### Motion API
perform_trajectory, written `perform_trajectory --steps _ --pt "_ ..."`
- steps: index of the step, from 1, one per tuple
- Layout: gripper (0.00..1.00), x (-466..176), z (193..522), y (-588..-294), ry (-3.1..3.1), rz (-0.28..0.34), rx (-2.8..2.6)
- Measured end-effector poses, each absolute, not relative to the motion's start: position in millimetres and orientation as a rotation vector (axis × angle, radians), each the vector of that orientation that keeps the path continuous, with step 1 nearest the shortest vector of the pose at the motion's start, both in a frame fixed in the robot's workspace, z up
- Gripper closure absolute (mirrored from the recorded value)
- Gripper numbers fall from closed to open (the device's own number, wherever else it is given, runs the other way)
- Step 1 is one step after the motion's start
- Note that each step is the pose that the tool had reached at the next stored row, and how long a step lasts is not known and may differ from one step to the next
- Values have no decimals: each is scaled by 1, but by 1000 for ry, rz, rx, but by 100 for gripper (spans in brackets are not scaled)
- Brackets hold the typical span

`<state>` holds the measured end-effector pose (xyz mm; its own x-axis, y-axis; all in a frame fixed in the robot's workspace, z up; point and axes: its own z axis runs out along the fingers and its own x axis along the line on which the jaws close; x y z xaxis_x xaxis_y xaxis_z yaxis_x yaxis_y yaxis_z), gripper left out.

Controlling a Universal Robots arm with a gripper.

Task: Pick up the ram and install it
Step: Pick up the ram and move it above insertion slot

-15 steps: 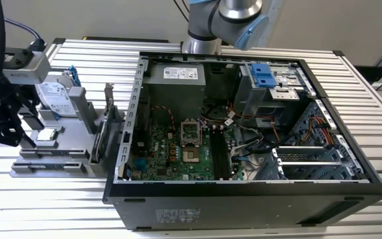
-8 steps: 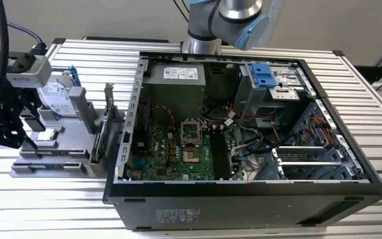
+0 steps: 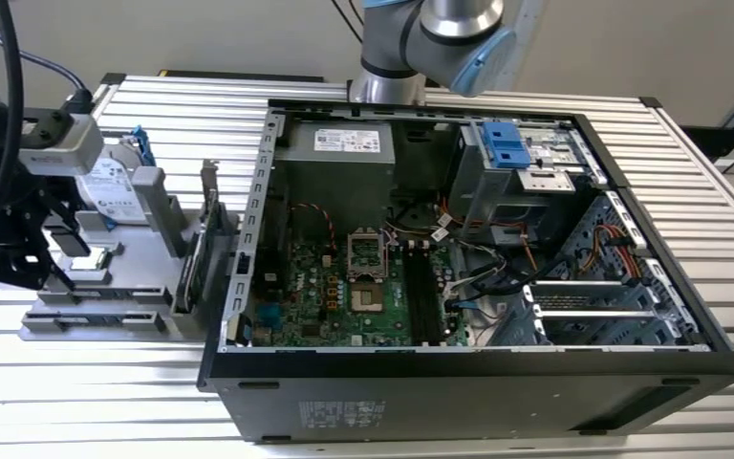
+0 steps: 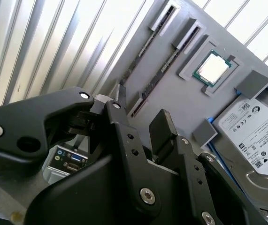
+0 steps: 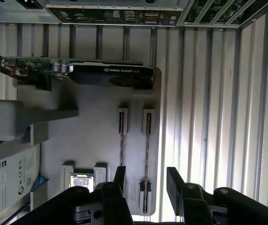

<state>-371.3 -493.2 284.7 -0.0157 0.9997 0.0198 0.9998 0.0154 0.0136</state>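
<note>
Gripper [image 5: 146, 177] over the grey tray [image 5: 96, 131], fingers [image 5: 173, 180] apart, nothing held. Ram [image 5: 147, 150] stands on edge in its tray slot, lined up with the gap between the fingers (contact cannot be made out). Second stick [image 5: 122, 140] in the slot just beside it, under one finger. Processor [image 5: 83, 180] and hard drive [image 5: 7, 183] lie near the gripper on that same side. Graphics card [image 5: 110, 75] stands further out. Tray rests on the slatted desk [image 5: 209, 117].
</note>
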Motion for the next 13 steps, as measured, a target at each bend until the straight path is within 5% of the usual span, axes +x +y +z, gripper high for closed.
perform_trajectory --steps 13 --pt "0 -371 274 -493 -2235 -37 -2201"
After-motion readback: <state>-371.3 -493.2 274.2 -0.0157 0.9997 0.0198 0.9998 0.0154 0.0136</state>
